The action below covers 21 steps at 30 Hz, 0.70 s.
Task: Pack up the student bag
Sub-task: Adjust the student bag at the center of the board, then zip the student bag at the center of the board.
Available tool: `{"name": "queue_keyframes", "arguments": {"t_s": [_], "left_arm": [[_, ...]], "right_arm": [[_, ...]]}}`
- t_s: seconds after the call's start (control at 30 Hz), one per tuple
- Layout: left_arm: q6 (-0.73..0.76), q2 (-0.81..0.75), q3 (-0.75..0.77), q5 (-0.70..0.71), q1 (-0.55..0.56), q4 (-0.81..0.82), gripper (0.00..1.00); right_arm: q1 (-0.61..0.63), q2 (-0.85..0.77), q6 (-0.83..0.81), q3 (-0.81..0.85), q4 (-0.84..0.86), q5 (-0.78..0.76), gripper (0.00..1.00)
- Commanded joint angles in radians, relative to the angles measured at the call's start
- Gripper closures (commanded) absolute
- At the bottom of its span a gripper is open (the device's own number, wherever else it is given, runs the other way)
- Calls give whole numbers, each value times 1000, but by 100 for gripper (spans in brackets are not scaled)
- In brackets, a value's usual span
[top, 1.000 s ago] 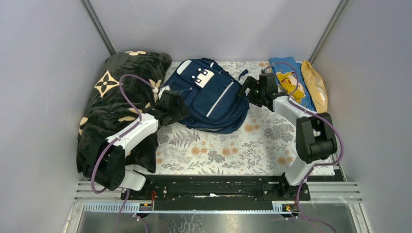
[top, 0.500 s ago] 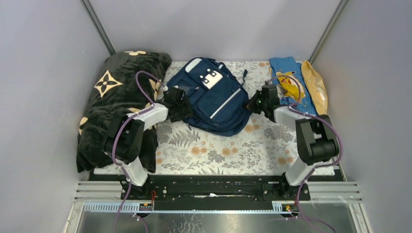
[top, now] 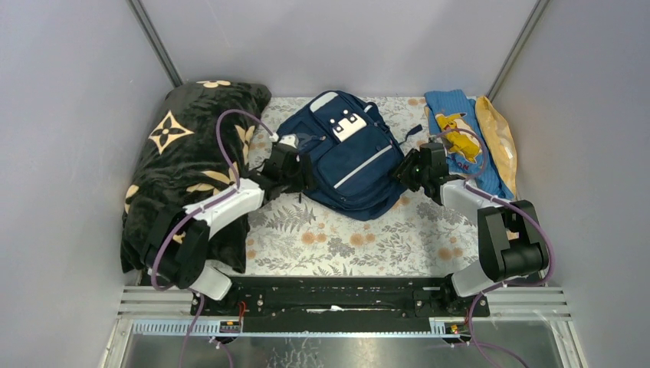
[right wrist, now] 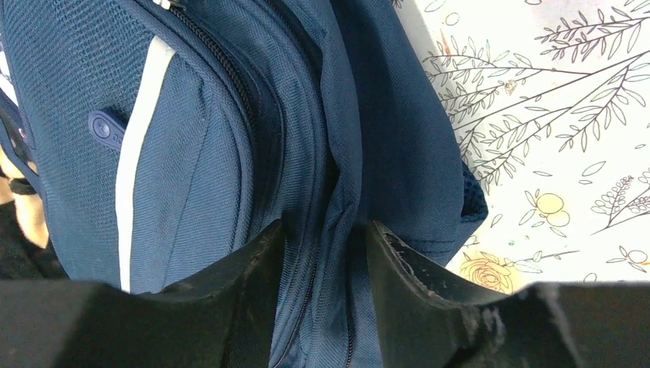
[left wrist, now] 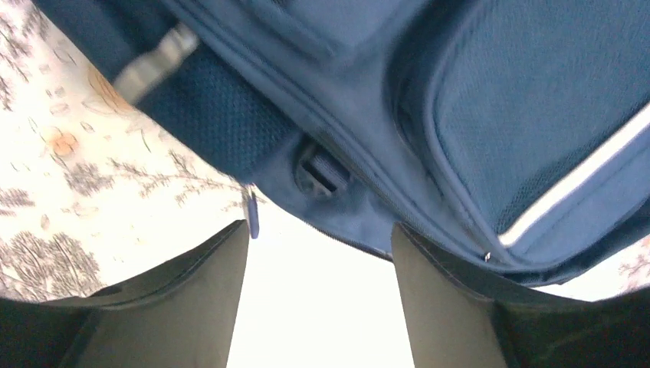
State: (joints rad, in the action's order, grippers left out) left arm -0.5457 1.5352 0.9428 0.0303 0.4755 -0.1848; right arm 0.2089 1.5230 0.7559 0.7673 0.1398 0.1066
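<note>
Above the table, the top view shows the student bag (top: 349,161) lying front up on the floral table cover (top: 345,238), toward the back and near the middle. A black blanket (top: 180,153) with tan flower marks lies just to its left, and a light blue cloth (top: 458,134) with a yellow cartoon figure lies to its right. The left gripper (top: 297,167) sits at the bag's left edge and the right gripper (top: 408,170) at its right edge.

From the left wrist, the fingers (left wrist: 192,307) are spread wide, with only the bright cover between them. The bag's edge lies just past the tips, and a small zip pull (left wrist: 252,213) hangs beside one fingertip.

From the right wrist, the fingers (right wrist: 418,291) stand open around a fold of the bag's navy fabric, with a zip line running through the fold. A white stripe (right wrist: 134,146) shows to the left.
</note>
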Motion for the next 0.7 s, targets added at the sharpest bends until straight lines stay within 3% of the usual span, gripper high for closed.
{"name": "queue_keyframes", "arguments": {"t_s": [0.0,0.27,0.5,0.67], "left_arm": [[-45,-58,-89,171,123,12,28],[-55,5,-126,297,154,60,37],[-63,77,-104,232,79,106,39],[-43,110,-119,150,18,181,49]], "right_arm": [[4,-31,-5,21,-11,15,49],[4,-54,2,23,-8,53,48],[4,-74,-9,17,-25,47,47],[4,-69,-5,12,-22,60,47]]}}
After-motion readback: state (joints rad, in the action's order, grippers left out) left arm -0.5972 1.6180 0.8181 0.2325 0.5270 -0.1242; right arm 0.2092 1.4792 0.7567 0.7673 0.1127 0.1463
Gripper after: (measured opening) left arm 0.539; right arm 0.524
